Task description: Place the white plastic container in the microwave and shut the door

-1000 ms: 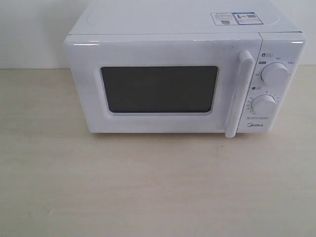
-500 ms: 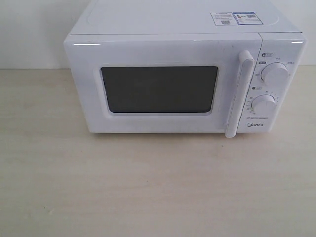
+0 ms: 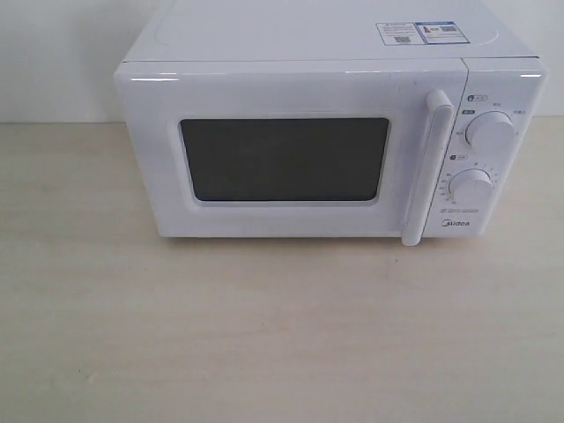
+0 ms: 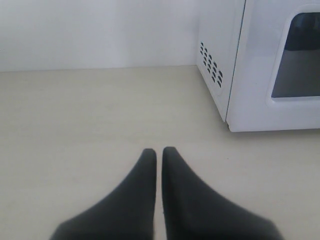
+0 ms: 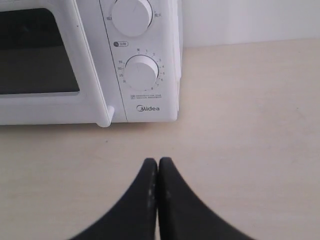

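The white Midea microwave (image 3: 326,132) stands at the back of the table with its door (image 3: 282,159) shut; the dark window shows nothing inside. Its long white handle (image 3: 427,167) runs beside two round dials (image 3: 490,130). The white plastic container is out of view in every frame. Neither gripper shows in the exterior view. My left gripper (image 4: 159,151) hovers shut and empty over bare table, off the microwave's (image 4: 260,65) vented side. My right gripper (image 5: 158,161) is shut and empty in front of the dial panel (image 5: 142,70).
The pale wooden table (image 3: 264,335) stretches in front of the microwave. A white wall (image 3: 53,53) rises behind it. Stickers (image 3: 419,33) lie on the microwave's top.
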{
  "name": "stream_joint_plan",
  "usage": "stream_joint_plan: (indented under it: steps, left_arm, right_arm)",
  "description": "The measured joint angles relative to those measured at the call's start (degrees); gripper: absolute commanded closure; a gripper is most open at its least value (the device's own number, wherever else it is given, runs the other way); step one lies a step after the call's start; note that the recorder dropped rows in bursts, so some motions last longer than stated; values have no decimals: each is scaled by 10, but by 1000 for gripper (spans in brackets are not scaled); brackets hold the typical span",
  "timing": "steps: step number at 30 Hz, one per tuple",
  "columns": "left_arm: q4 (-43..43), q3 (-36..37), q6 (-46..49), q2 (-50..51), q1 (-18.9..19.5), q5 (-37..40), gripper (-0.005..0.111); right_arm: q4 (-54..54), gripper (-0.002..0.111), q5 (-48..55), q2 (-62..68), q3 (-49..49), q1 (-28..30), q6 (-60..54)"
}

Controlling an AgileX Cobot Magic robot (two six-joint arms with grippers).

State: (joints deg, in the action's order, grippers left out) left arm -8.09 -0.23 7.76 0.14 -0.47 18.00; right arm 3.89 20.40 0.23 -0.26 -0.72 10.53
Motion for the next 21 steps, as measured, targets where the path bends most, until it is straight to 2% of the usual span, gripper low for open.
stream_joint_plan:
  steps: [10,21]
  left_arm:
    - [0,0,0,0,0,0,103]
    - [0,0,0,0,0,0,103]
  right_arm:
    - [-4,108,0,0,0,33,-1]
    - [-5,108,0,0,0,35,-2]
